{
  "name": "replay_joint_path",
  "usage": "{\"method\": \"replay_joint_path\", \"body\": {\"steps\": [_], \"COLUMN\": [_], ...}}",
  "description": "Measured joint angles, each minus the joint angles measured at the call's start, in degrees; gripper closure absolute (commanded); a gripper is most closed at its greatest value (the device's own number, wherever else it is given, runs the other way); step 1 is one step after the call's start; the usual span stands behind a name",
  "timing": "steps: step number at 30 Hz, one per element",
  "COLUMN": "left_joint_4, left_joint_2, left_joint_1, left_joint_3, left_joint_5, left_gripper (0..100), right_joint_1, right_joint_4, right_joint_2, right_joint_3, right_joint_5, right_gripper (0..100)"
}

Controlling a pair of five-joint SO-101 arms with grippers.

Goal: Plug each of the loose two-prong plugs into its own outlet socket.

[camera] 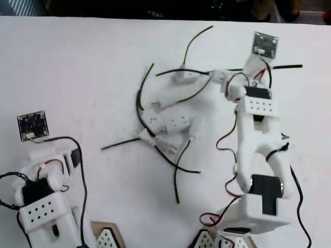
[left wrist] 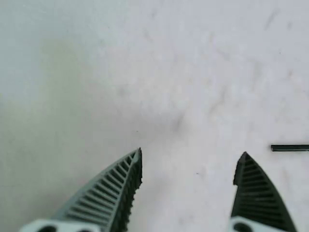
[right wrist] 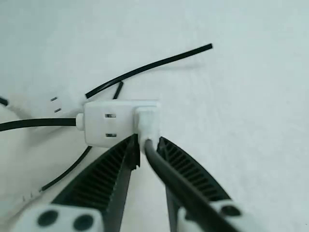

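Right tool (right wrist: pixel 147 145) pinches a white plug (right wrist: pixel 148 121) just beside the socket block (right wrist: pixel 108 123), right of centre toward the back of the bench (camera: pixel 77 62).
Probably light, hard, slippery plastic on a springy cord (right wrist: pixel 166 169); best gripped by its body. Left tool (left wrist: pixel 188 164) spread, near left.

In the right wrist view the plug (right wrist: pixel 147 123) butts against the outlet socket (right wrist: pixel 108 128) with its prongs hidden, so their seating cannot be told, and its black cable (right wrist: pixel 174 179) leaves the picture's edge. In the left wrist view a black wire end (left wrist: pixel 289 148) is cut off at the edge.
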Motion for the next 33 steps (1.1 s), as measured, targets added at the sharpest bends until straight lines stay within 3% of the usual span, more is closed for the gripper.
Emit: {"method": "replay_joint_path", "body": {"steps": [4,6,10,19,23,27,33], "left_joint_4": [0.00,0.00,0.00,0.00,0.00,0.00,0.00], "left_joint_2": [0.00,0.00,0.00,0.00,0.00,0.00,0.00], "left_joint_1": [0.00,0.00,0.00,0.00,0.00,0.00,0.00], "left_joint_3": [0.00,0.00,0.00,0.00,0.00,0.00,0.00], "left_joint_5": [0.00,0.00,0.00,0.00,0.00,0.00,0.00], "left_gripper": [70,70,70,70,70,70,70], "right_joint_1": [2.81,3.69,3.52,-6.51,-14.59,-22.68,-28.31], "right_joint_4": [1.32,5.54,17.76,37.10,39.21,38.33,32.44], "right_joint_2": [2.73,2.90,2.90,2.73,2.73,5.98,12.92], "right_joint_3": [-3.78,-6.86,-14.77,-24.09,-24.09,-24.70,-24.79], "right_joint_5": [-2.99,-4.92,-8.70,-9.85,-10.73,-16.79,-26.02], "right_gripper": [89.8,84.6,84.1,84.1,84.1,84.1,84.1]}}
